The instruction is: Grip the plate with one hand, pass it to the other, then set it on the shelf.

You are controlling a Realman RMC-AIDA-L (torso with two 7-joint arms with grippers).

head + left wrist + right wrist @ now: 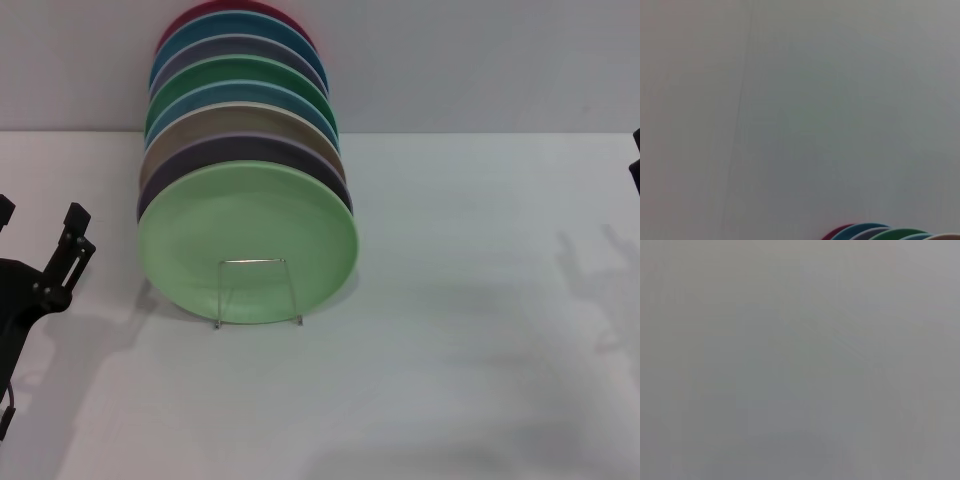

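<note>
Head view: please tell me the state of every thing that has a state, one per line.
plate: upright, frontmost in the row, in the shelf, not gripped.
shelf: standing on the table, wire front loop before the plate.
other plates: upright in a row behind the plate.
left claw: open, empty, at the table's left edge, apart from the plate.
right claw: barely visible at the right edge.

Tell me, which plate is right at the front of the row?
The light green plate. It stands at the front of the rack, its whole face showing; the others behind it show only their top edges.
</note>
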